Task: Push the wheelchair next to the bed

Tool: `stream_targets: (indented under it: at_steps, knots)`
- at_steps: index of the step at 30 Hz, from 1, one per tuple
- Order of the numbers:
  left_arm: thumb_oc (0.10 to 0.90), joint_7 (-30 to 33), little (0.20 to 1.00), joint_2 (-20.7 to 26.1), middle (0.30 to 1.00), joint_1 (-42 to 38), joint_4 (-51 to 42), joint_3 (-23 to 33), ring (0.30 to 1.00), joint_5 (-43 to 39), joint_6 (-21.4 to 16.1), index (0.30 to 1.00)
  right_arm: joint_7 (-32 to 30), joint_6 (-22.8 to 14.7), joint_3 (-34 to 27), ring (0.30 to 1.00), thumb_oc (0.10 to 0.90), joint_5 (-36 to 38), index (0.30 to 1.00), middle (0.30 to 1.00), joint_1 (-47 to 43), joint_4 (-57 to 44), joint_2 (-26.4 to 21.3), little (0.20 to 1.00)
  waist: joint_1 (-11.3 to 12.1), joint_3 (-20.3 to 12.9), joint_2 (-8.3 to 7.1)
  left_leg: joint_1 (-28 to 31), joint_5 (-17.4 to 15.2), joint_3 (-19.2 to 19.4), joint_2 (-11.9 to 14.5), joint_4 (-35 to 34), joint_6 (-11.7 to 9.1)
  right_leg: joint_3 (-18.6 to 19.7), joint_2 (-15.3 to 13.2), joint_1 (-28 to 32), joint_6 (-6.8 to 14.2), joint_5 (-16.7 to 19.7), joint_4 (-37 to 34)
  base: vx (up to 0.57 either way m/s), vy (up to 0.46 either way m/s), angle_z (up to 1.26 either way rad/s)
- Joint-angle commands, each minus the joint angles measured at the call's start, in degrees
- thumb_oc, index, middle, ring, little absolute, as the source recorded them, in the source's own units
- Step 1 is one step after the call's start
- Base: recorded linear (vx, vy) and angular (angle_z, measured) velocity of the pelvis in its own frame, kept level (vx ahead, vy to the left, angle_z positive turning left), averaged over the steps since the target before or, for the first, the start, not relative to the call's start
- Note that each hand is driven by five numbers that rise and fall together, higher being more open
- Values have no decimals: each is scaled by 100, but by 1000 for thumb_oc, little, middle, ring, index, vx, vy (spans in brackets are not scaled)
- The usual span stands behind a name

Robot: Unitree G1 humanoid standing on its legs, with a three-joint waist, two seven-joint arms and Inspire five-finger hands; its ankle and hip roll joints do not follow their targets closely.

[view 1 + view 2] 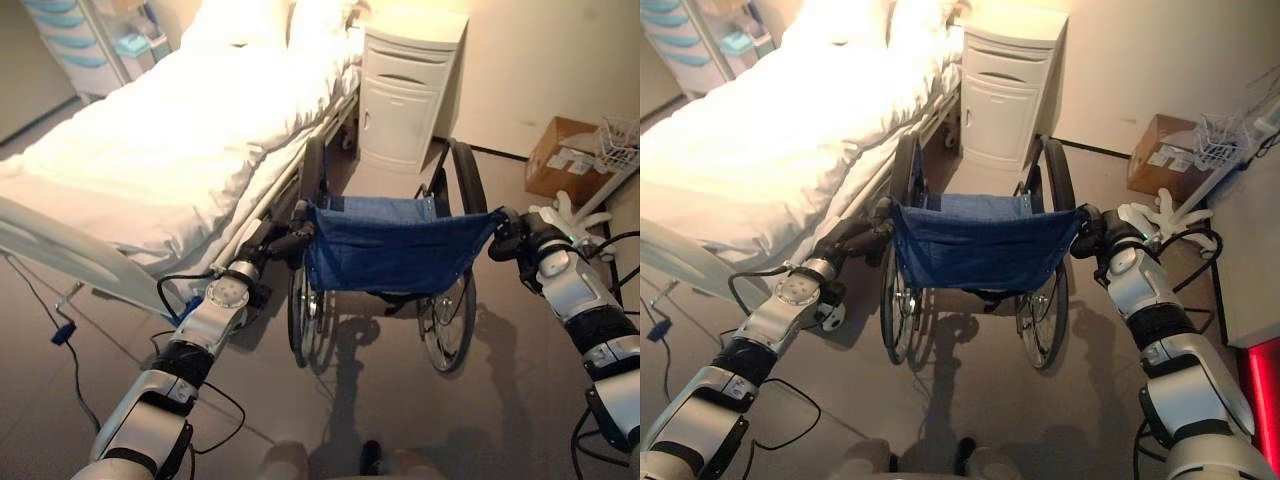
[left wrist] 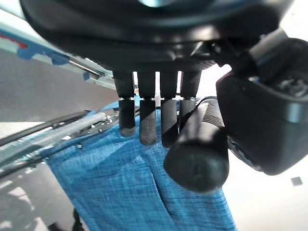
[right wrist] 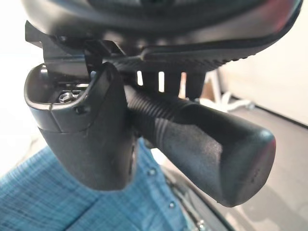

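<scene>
Blue fabric backrest marks the wheelchair (image 1: 385, 255), stood on the grey floor (image 1: 380, 420) just beside the white hospital bed (image 1: 150, 140), facing a white bedside cabinet (image 1: 405, 85). Its left push handle (image 2: 199, 144) is gripped by the left hand (image 1: 283, 240); the right push handle (image 3: 207, 139) is clasped by the right hand (image 1: 1092, 232). A cardboard box (image 1: 560, 160) is seen near the wall.

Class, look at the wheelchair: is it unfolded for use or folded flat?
Unfolded. The wheelchair stands on its wheels, which sit well apart, and its blue back cloth is stretched wide between the two push handles.
</scene>
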Motion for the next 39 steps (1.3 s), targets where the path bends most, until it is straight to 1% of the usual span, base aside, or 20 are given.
stream_targets:
  at_steps: [1, 3, 5, 8, 9, 10, 12, 13, 17, 20, 21, 23, 26, 27, 29, 31, 32, 34, 37, 39]
  knots:
    - [400, 248, 300, 175, 300, -148, 293, 108, 300, 320, -32, 300, 787, -500, 575, 300, 400, -140, 300, 300, -18, -692, 252, 300, 253, 181, 347, -576, 1986, 8, -6, -751, -63, 54, 191, 298, 292, 201, 296, 617, -5, -41]
    - [400, 257, 300, 293, 300, 110, 156, 305, 300, 398, 10, 300, 986, -517, 591, 300, 400, -138, 300, 300, -65, -716, 261, 300, 533, 144, 453, -744, 2311, -151, 27, -1719, -100, 271, 331, 642, 278, -83, 315, 586, 83, -85]
    - [400, 227, 300, 410, 300, 279, 52, 468, 300, 472, 57, 300, 1157, -526, 588, 300, 400, -158, 300, 300, -73, -743, 258, 300, 631, 87, 497, -713, 2295, -174, 74, -1971, -95, 346, 298, 782, 304, -321, 461, 552, 196, -89]
    - [400, 193, 300, 509, 300, 376, -35, 576, 300, 532, 81, 300, 1272, -513, 513, 300, 400, -235, 300, 300, -1, -825, 233, 300, 578, 3, 532, -603, 2073, 137, 169, -1552, -7, 314, 210, 875, 357, -482, 664, 381, 235, -89]
    - [400, 173, 300, 575, 300, 359, -15, 586, 300, 459, 101, 300, 1239, -528, 482, 300, 400, -189, 300, 300, 96, -849, 238, 300, 530, -77, 514, -547, 1816, 274, 176, -1293, 104, 297, 120, 914, 407, -521, 786, 533, 342, -53]
    - [400, 191, 300, 595, 300, 311, 112, 523, 300, 410, 84, 300, 1206, -593, 397, 300, 400, -181, 300, 300, 317, -815, 333, 300, 511, -183, 420, -565, 1489, 380, 76, -1049, 244, 247, -63, 944, 551, -342, 949, 550, 348, -4]
    - [400, 147, 300, 632, 300, 279, 179, 520, 300, 458, 31, 300, 1198, -594, 323, 300, 400, -257, 300, 300, 577, -913, 374, 300, 496, -225, 330, -569, 1271, 359, -19, -817, 353, 216, -266, 879, 717, 23, 1107, 483, 289, -1]
    - [400, 117, 300, 677, 300, 231, 153, 519, 300, 456, 105, 300, 1142, -615, 294, 300, 400, -262, 300, 300, 715, -923, 415, 300, 514, -280, 261, -496, 1172, 346, -103, -763, 448, 159, -503, 820, 917, 391, 1298, 381, 222, -17]
    - [400, 106, 300, 705, 300, 121, 111, 483, 300, 509, 213, 300, 956, -683, 254, 300, 400, -248, 300, 300, 790, -808, 545, 300, 623, -378, 207, -460, 1092, 299, -211, -755, 543, 96, -816, 816, 1015, 821, 1553, 338, 212, -26]
    - [400, 177, 300, 659, 300, 102, 35, 405, 300, 493, 212, 300, 771, -822, 222, 300, 400, -275, 300, 300, 791, -563, 616, 300, 697, -477, 249, -408, 1010, 174, -313, -839, 678, 165, -909, 599, 1054, 1339, 2293, 290, 205, -16]
    - [400, 215, 300, 610, 300, 122, 35, 348, 300, 503, 185, 300, 735, -897, 187, 300, 400, -267, 300, 300, 878, -488, 602, 300, 647, -508, 275, -295, 982, 105, -361, -916, 758, 274, -788, 345, 1059, 1523, 2653, 277, 185, -7]
    - [400, 239, 300, 561, 300, 157, 13, 327, 300, 522, 181, 300, 710, -935, 162, 300, 400, -311, 300, 300, 961, -455, 587, 300, 604, -528, 278, -212, 964, 37, -407, -955, 793, 334, -765, 146, 1062, 1663, 2772, 294, 113, 18]
    - [400, 285, 300, 421, 300, 276, 54, 284, 300, 600, 43, 300, 661, -920, 189, 300, 400, -316, 300, 300, 1075, -486, 521, 300, 314, -455, 335, 308, 877, -234, -473, -1118, 824, 455, -639, -701, 941, 1550, 2428, 382, 21, 19]
    - [400, 286, 300, 398, 300, 295, 57, 279, 300, 637, -28, 300, 628, -855, 203, 300, 400, -266, 300, 300, 1077, -540, 493, 300, 184, -408, 369, 535, 778, -363, -469, -1161, 830, 484, -610, -1207, 904, 1572, 2080, 373, -65, 22]
    - [400, 297, 300, 410, 300, 303, 51, 280, 300, 635, -95, 300, 624, -801, 213, 300, 400, -216, 300, 300, 1061, -599, 452, 300, 65, -338, 325, 728, 614, -458, -535, -1155, 851, 493, -673, -1554, 922, 1675, 1757, 334, -77, 52]
    - [400, 246, 300, 430, 300, 247, 24, 273, 300, 571, -196, 300, 680, -587, 191, 300, 400, -122, 300, 300, 991, -761, 355, 300, -206, -171, 203, 1166, 155, -732, -692, -1020, 842, 500, -763, -2048, 1001, 1872, 605, 528, -120, 91]
    - [400, 218, 300, 416, 300, 174, 35, 243, 300, 525, -198, 300, 694, -488, 178, 300, 400, -111, 300, 300, 922, -813, 329, 300, -288, -145, 182, 1290, 44, -848, -726, -979, 824, 486, -745, -2172, 1016, 1798, 141, 423, -67, 106]
    - [400, 170, 300, 361, 300, 75, 63, 235, 300, 550, -154, 300, 900, -275, 138, 300, 400, -160, 300, 300, 736, -918, 290, 300, -364, -132, 189, 1437, -130, -896, -703, -886, 771, 385, -633, -2115, 986, 1648, -178, 456, -81, 67]
    - [400, 97, 300, 304, 300, 33, 28, 310, 300, 703, -70, 300, 1135, -42, 180, 300, 400, -198, 300, 300, 469, -953, 215, 300, -428, -232, 107, 1639, -411, -718, -673, -703, 691, 248, -481, -1925, 894, 1568, 220, 394, -113, 33]
    - [400, 108, 300, 228, 300, 0, 111, 273, 300, 513, -59, 300, 1108, -25, 151, 300, 400, -115, 300, 300, 513, -885, 170, 300, -543, -348, 139, 1763, -382, -789, -568, -499, 628, 412, -390, -1846, 833, 1457, 424, 423, -142, 27]
